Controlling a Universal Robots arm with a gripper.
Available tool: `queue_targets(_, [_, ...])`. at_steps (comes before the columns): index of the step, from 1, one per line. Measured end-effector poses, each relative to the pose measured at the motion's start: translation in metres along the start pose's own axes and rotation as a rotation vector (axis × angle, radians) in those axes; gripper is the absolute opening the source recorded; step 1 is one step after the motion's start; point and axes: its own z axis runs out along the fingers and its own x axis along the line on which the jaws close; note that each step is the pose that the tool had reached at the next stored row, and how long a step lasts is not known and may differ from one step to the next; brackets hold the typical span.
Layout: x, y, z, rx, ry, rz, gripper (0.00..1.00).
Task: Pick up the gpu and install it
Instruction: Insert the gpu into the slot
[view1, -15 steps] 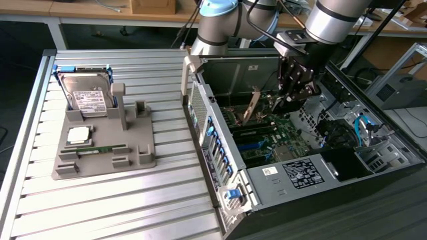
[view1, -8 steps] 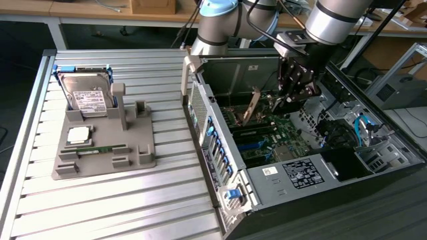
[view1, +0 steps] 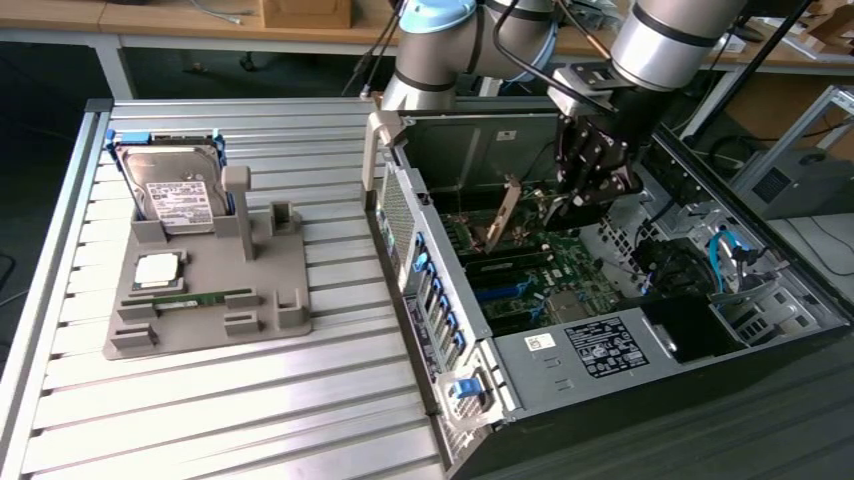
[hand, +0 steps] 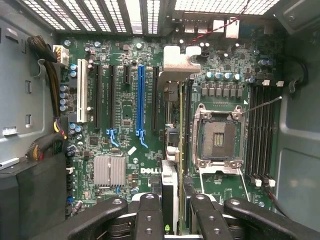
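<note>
Jaws are pinched on the gpu (hand: 170, 185), as far as we can tell from the wrist view: the black fingers (hand: 150, 215) sit either side of the card's edge with the card running between them. The gripper (view1: 583, 205) hangs down inside the open computer case (view1: 441, 290) at the exterior view's right, arm coming in from the far side and pointing pretty much straight down at the motherboard (hand: 125, 145).

The card stands on edge over the board, its silvery bracket (hand: 178, 62) at the far end by the case's rear vents. It sits between the expansion slots, one of them blue (hand: 140, 100), and the empty CPU socket (hand: 218, 135). Whether it's actually seated in a slot, we can't tell.

Over at the exterior view's left, on the slatted table (view1: 200, 400), a grey holder (view1: 200, 300) carries the hard drive (view1: 176, 190), upright, a CPU chip (view1: 158, 268) and a green memory stick (view1: 200, 297).

Cable bundles crowd the case wall (hand: 47, 140).
</note>
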Motion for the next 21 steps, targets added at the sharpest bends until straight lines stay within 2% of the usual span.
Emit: queue_targets(21, [0.0044,0.0025,0.0007,0.0000,0.0000,0.000,0.27])
